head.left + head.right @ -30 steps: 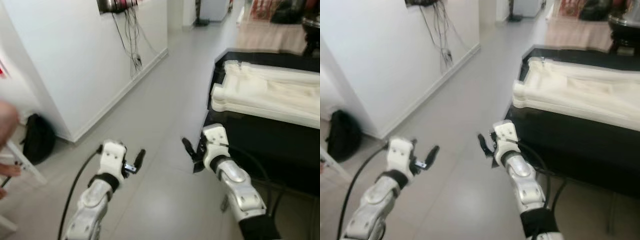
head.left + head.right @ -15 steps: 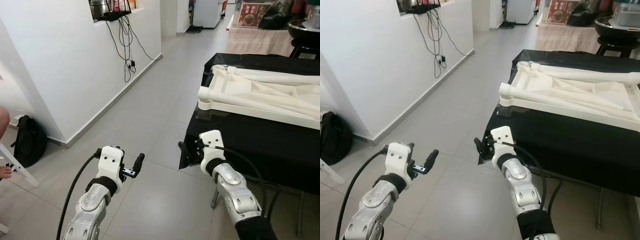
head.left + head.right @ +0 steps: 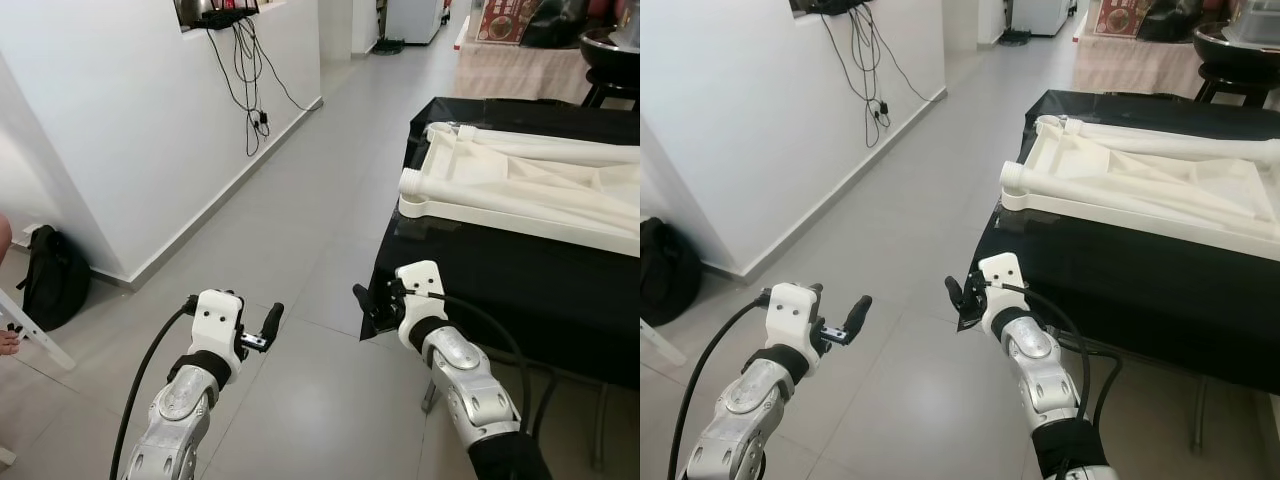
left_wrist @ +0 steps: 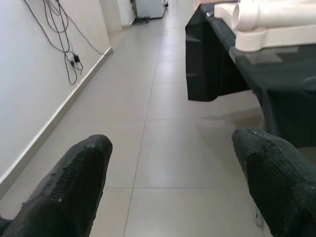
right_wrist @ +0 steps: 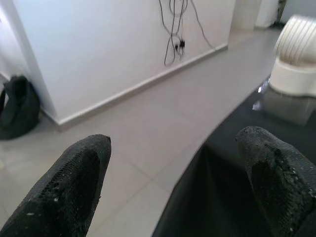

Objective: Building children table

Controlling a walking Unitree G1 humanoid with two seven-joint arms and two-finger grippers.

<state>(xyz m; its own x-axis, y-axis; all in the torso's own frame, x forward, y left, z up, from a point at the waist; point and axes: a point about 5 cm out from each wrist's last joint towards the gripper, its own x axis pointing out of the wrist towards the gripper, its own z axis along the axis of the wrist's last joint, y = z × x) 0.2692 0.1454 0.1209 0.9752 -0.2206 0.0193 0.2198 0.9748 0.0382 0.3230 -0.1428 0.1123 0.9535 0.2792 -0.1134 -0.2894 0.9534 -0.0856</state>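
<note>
A white children's table [image 3: 520,190] lies upside down on a black-covered table [image 3: 520,285] at my right, with a white tube leg [image 3: 540,155] resting across it. My right gripper [image 3: 366,304] hovers open by the near left corner of the black cloth [image 5: 232,197], holding nothing. The tube leg's ribbed end [image 5: 298,59] stands beyond its fingers [image 5: 74,192]. My left gripper [image 3: 268,322] is held out over the floor tiles, open and empty. Past its fingers [image 4: 74,187] the cloth corner [image 4: 212,64] and the white leg end [image 4: 252,24] are visible.
A white wall [image 3: 130,130] with dangling cables [image 3: 250,90] runs along the left. A black backpack [image 3: 50,280] leans at its corner. A person's limb [image 3: 6,343] and a white slat [image 3: 35,335] show at the left edge. The grey tiled floor [image 3: 300,230] runs ahead between wall and table.
The whole picture has shifted and sharpened as the camera moved; the black-covered table now sits a little farther off. Both arms keep the same pose, fingers still apart.
</note>
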